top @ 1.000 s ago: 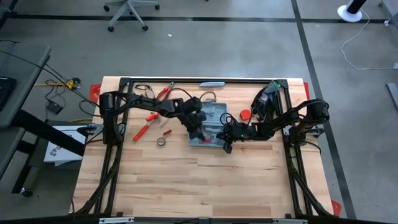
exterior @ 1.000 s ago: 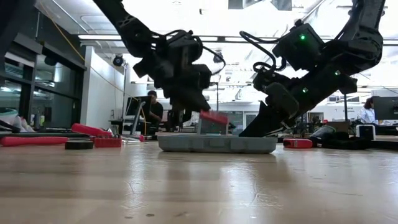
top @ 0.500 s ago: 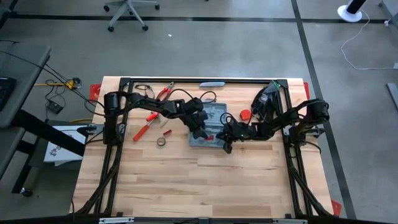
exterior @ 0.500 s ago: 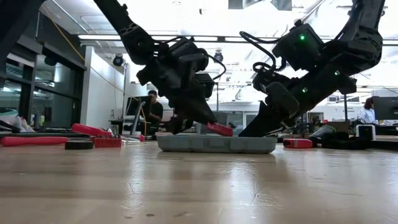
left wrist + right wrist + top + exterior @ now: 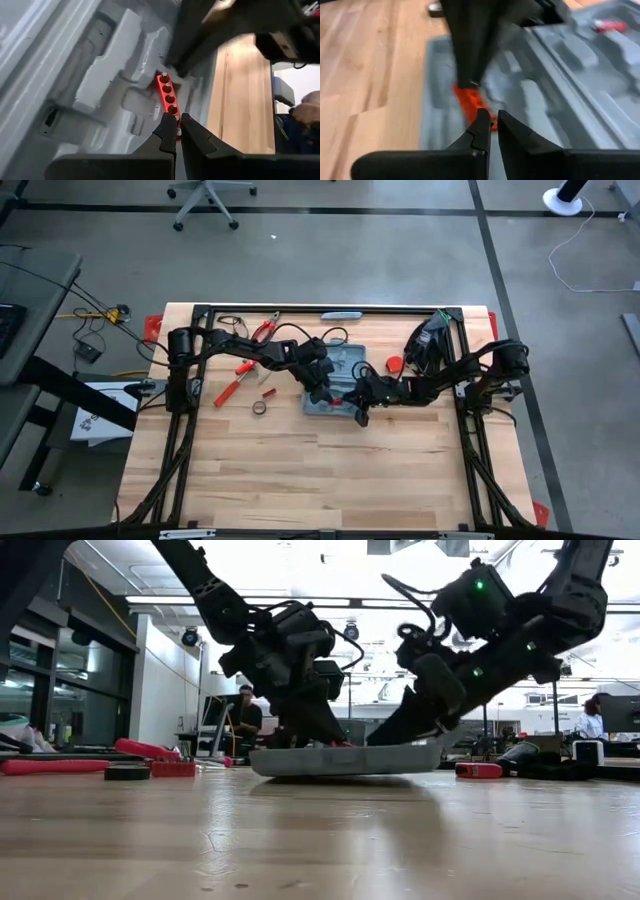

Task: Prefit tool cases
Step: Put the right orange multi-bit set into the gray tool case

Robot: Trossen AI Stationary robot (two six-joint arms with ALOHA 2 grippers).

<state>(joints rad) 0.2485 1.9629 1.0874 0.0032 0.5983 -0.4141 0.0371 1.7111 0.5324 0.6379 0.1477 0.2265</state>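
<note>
Matt grey plastic on pale planked wood

The tool case (image 5: 335,385) showed moulded grey-blue plastic, its inside dull and smooth. A red bit holder (image 5: 168,100) looked like glossy plastic with shiny metal tips. The table (image 5: 300,470) was light wood, faintly sheened. Both grippers' fingers (image 5: 197,142) were matt black.

Open grey-blue tool case (image 5: 338,380) lies near middle of table (image 5: 300,470), toward far edge. Left gripper (image 5: 322,393) over case's left part; right gripper (image 5: 360,412) at case's near right corner. Red-handled screwdriver (image 5: 229,388), red pliers (image 5: 263,330), tape roll (image 5: 259,408) lie left of case. Red round piece (image 5: 395,364) just right of case. Black bundle (image 5: 428,340) at far right corner.
</note>
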